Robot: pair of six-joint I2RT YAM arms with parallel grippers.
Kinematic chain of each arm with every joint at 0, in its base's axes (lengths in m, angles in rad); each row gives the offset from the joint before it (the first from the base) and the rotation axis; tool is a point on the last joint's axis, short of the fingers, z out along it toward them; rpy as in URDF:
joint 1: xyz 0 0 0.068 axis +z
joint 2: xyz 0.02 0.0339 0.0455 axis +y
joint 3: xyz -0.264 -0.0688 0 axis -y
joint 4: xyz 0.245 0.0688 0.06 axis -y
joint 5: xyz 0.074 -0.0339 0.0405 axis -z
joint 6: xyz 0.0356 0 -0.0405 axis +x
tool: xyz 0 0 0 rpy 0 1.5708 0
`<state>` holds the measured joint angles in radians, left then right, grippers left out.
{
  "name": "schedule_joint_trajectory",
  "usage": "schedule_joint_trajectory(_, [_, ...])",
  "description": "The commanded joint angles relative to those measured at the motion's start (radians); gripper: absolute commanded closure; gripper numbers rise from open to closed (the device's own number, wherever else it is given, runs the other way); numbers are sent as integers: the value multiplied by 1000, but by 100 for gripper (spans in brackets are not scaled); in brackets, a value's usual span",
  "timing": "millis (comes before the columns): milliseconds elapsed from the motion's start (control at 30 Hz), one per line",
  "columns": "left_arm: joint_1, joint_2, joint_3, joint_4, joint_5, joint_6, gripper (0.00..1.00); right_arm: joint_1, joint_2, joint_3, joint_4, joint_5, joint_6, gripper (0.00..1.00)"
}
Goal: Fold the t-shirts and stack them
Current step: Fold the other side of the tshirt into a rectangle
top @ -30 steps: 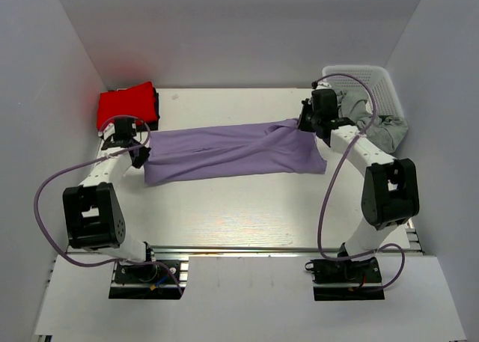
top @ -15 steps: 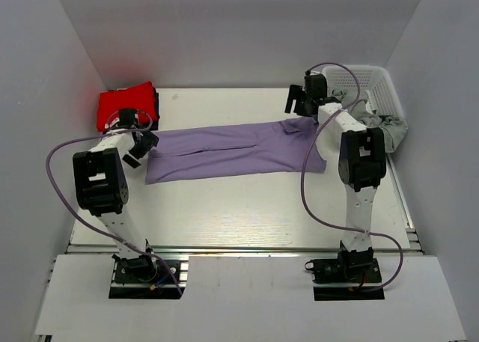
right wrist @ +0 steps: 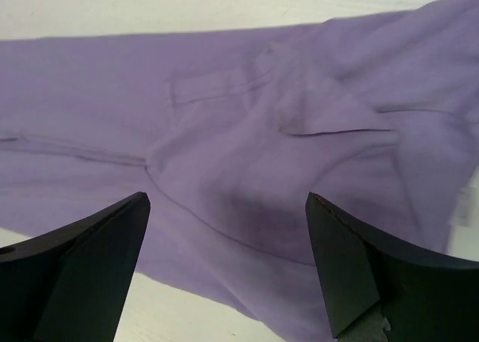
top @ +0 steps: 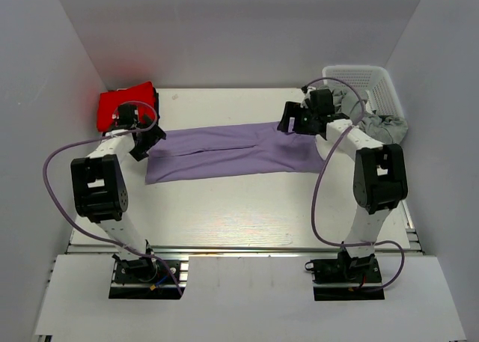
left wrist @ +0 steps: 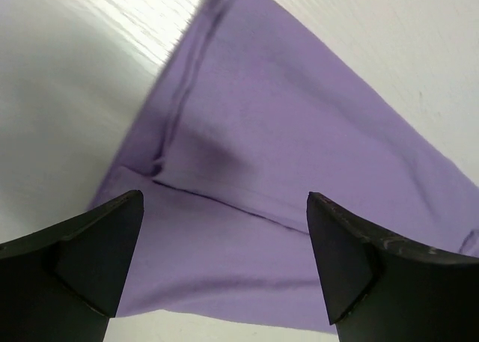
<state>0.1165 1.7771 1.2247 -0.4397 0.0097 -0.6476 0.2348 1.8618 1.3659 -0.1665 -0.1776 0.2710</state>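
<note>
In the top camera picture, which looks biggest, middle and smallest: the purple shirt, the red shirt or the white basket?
1. purple t-shirt, spread out long
2. white basket
3. red t-shirt, folded up small
The last two look fairly close in size, and both are partly hidden.

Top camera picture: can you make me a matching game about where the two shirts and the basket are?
Things:
1. purple shirt
2. red shirt
3. white basket

Places:
A. far right corner
B. far left corner
C. laid out long across the middle

Pairs: 1-C, 2-B, 3-A
</note>
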Motion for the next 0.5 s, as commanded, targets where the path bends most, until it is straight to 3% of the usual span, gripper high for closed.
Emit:
schedule_joint_trajectory(0, [-15,-30,-43,100,153,40,0,20,39,-19,58,-120,26,10])
schedule_joint_trajectory(100, [-35,13,-47,128,165,66,0,23,101,5,96,-196,54,10])
schedule_joint_trajectory(233, [-44,84,-37,119,174,94,0,37,165,41,113,-174,82,10])
schedule_joint_trajectory(467, [-44,117,-96,70,141,114,0,24,319,198,185,98,142,10])
